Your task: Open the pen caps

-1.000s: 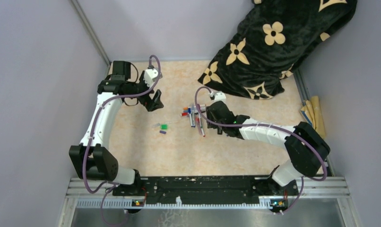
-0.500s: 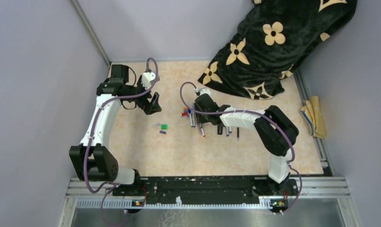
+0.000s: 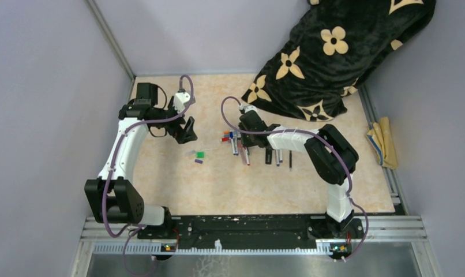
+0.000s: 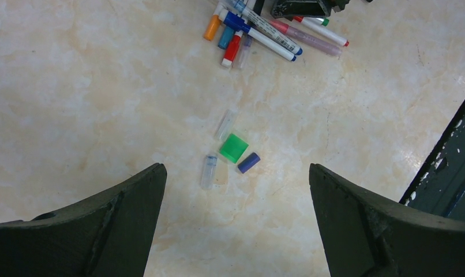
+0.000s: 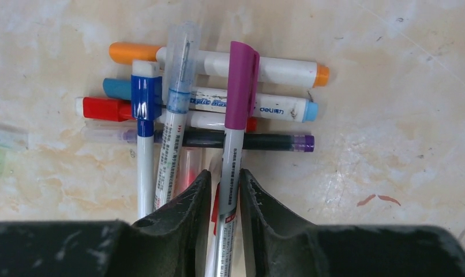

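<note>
Right jaws: low over the pile of pens, closing on the white barrel of the purple-capped pen, with a dark finger at each side.
Purple-capped pen: on top of the pile, its purple cap on and pointing away from the wrist, crossing the pens beneath.
Pile of pens: mid-bench. An orange-capped pen, a light-blue-capped pen, a red-capped pen and a thin purple-ended pen lie side by side crosswise. A blue-capped pen and a clear-capped pen lie over them, beside the purple-capped one.
Left jaws: spread wide, holding nothing, hovering above the loose caps.
Loose caps: a green cap and a small purple cap lie just beside each other. Two clear caps lie near them. All rest on the bare bench, between the left arm and the pile.
Other pens: a few more lie on the bench by the right forearm.
Cloth: a black cloth with cream flowers is heaped in the far right corner.
</note>
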Motion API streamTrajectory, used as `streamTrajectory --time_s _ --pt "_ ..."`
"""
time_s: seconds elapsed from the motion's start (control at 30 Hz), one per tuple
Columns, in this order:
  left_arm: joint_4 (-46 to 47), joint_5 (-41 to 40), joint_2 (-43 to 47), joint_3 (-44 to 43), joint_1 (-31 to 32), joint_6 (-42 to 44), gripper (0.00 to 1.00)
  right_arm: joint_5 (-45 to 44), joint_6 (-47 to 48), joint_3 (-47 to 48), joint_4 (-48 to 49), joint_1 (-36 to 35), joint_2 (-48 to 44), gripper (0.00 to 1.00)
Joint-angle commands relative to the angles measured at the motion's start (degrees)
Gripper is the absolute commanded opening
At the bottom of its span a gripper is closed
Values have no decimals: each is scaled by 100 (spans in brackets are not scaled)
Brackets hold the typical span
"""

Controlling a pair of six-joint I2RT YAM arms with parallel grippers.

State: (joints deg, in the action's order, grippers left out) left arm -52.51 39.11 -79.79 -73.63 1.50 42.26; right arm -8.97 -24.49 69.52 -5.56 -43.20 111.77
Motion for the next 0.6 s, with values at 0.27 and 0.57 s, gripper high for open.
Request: streamTrajectory --time_s 0.27,0.57 --pt "-148 231 60 147 -41 221 97 225 225 562 -56 125 79 25" --pt "-230 268 16 165 -44 286 96 167 280 699 -177 190 205 11"
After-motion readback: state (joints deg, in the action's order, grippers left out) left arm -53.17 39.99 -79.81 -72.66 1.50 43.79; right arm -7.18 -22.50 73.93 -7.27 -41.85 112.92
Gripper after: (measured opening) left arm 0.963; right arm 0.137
